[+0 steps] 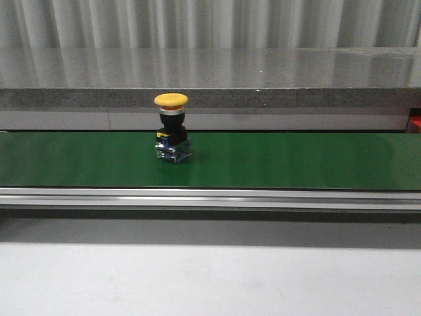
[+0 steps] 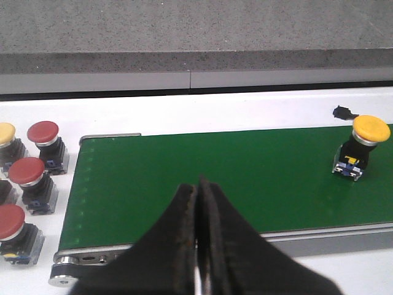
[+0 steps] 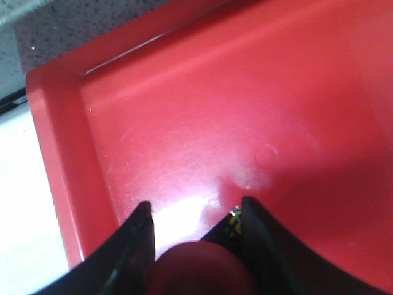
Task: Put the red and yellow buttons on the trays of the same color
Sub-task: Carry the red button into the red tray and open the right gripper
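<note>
Grey stone backs the white table and its green belt (image 1: 296,161). Over the red tray (image 3: 202,117), the right gripper (image 3: 196,246) has its jaws pinching a red button (image 3: 196,270) by the body, cap toward the camera. The left gripper (image 2: 199,246) hangs above the belt's near end, jaws pressed together and empty. A release from too high could tip the red button or bounce it toward the tray wall. Further out, a yellow button (image 1: 172,128) stands upright on the belt, unobstructed; spare buttons (image 2: 31,178) wait beside the belt's end.

Black tapered tool fingers (image 2: 184,246) (worn inner edges) on both.
</note>
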Controlling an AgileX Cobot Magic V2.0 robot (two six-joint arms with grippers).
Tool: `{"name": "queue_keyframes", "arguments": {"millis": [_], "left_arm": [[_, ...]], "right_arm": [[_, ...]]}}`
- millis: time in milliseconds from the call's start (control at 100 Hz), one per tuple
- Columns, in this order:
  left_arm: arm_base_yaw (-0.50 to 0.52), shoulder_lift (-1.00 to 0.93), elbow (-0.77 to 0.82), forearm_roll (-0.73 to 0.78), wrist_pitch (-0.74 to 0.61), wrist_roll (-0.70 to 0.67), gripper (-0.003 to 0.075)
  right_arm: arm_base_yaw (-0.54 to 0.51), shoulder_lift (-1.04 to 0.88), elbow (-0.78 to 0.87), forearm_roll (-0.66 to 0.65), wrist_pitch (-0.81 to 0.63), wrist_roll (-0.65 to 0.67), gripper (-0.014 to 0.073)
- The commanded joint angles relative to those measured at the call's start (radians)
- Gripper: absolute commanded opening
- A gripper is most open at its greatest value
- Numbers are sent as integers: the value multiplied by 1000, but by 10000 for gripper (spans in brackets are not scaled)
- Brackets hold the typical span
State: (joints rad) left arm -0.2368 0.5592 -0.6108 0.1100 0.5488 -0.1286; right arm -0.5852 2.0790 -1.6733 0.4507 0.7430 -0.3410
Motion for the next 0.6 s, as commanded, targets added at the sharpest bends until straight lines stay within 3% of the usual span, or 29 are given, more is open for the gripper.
{"name": "queue_keyframes", "arguments": {"millis": [0,290,390,460,590], "left_arm": [[-8,0,-25,1,-75,-9,-20],[-8,0,-25,1,-75,-9,-20],[-8,0,-25,1,-75,-9,-20],[-8,0,-25,1,-75,-9,-20],[-8,0,-25,1,-75,-9,-20]], "right_arm": [[-3,-57,-37,18,-50,-7,92],[-3,-6,-35,18,-25,-7,92],[-4,-4,-35,18,-17,-7,138],[-4,-6,-37,18,-15,-7,236],[-4,-7,-73,18,34,-7,554]]}}
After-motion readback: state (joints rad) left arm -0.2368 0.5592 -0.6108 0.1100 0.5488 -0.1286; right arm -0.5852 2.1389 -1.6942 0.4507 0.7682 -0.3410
